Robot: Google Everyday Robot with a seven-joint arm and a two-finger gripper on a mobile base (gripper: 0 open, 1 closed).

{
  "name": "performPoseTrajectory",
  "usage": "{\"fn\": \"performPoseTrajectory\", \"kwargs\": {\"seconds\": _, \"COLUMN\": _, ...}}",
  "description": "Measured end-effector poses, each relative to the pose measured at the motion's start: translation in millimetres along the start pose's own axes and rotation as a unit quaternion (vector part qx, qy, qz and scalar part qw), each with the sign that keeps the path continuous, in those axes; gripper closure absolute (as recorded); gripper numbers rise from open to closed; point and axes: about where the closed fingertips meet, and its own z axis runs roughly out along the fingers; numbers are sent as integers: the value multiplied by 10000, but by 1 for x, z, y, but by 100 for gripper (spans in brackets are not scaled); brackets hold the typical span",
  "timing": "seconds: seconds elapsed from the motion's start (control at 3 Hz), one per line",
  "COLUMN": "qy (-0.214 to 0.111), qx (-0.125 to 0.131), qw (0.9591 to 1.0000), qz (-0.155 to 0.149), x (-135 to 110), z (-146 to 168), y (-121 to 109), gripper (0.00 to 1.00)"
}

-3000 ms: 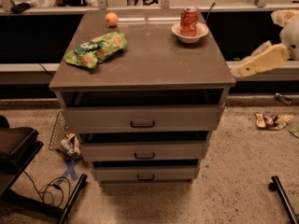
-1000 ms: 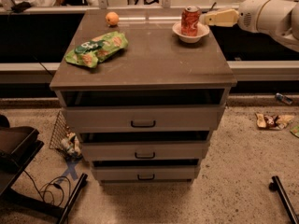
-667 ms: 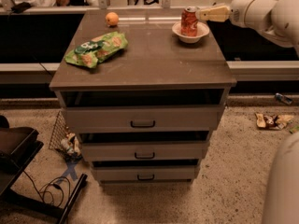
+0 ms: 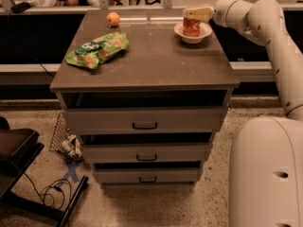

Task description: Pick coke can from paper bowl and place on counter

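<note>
Back-right on the counter (image 4: 156, 65), gripper (image 4: 195, 13) hangs over coke can (image 4: 191, 28) in paper bowl (image 4: 205, 32); grip unclear.

An orange (image 4: 113, 19) sits back left, a green snack bag (image 4: 97, 48) lies nearer, and cables (image 4: 51, 191) trail across the floor (image 4: 180, 207).

White arm (image 4: 280, 46), rounded segments, dark screw dots; bulky white base (image 4: 265, 169); cream jaws at coke can (image 4: 191, 28).

gripper (image 4: 191, 13) moved left from counter's side, now at coke can (image 4: 191, 28) top
</note>
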Motion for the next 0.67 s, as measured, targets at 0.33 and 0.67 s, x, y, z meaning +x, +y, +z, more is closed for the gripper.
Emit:
{"fn": "performPoseTrajectory", "kwargs": {"seconds": 0.33, "qy": -64, "qx": -258, "qw": 9995, "qz": 173, "x": 3, "z": 18, "y": 16, "gripper": 0}}
{"fn": "performPoseTrajectory", "kwargs": {"seconds": 0.67, "qy": 137, "qx": -373, "qw": 9988, "qz": 301, "x": 25, "z": 36, "y": 29, "gripper": 0}}
